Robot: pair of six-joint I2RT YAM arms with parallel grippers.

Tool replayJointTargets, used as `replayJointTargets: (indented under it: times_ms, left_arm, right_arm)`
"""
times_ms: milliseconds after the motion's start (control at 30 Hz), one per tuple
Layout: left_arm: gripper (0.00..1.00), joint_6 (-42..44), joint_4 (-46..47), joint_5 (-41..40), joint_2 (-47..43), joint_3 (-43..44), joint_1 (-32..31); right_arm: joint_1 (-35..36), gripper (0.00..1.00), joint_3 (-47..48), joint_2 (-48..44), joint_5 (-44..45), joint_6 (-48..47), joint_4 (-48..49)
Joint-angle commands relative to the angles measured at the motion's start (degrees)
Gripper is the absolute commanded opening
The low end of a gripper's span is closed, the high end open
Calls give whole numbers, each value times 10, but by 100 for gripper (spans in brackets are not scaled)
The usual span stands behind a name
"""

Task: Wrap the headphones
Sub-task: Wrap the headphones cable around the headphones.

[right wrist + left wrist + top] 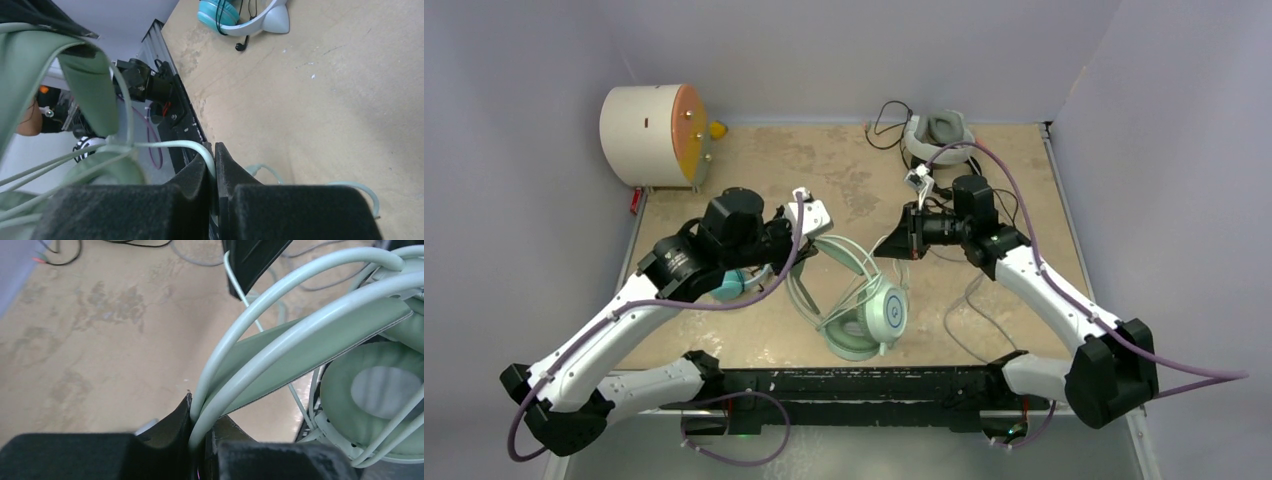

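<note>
The mint-green headphones (864, 310) hang tilted from my left gripper over the middle of the table, headband toward the back. My left gripper (808, 247) is shut on the twin headband rails (235, 370), low between its fingers (175, 430). Its cushioned ear cup (380, 390) fills the right of the left wrist view. My right gripper (888, 247) is shut on the thin mint cable (165, 145), which runs from the cup into its fingers (200, 170). A small teal-cupped headset (240, 15) lies partly under my left arm (736, 285). A white-and-grey headset (939, 135) sits at the back.
A cream drum with an orange face (654, 135) stands at the back left. Black cable (886, 118) loops beside the white-and-grey headset. A grey cable (969, 310) trails over the table under my right arm. Loose mint cable (350, 187) lies on the tabletop.
</note>
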Motion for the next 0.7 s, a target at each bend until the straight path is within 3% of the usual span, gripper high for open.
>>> replayJointTargets:
  times_ms: [0, 167, 400, 667]
  left_arm:
    - [0, 93, 16, -147, -24, -31, -44]
    - [0, 143, 15, -305, 33, -34, -102]
    - [0, 206, 48, -476, 107, -29, -128]
    - [0, 170, 73, -543, 137, 5, -128]
  right_arm:
    - [-7, 6, 66, -9, 31, -75, -119]
    - [-6, 6, 54, 16, -53, -71, -97]
    - [-6, 6, 52, 25, -107, -73, -104]
    - [-6, 10, 38, 25, -134, -38, -86]
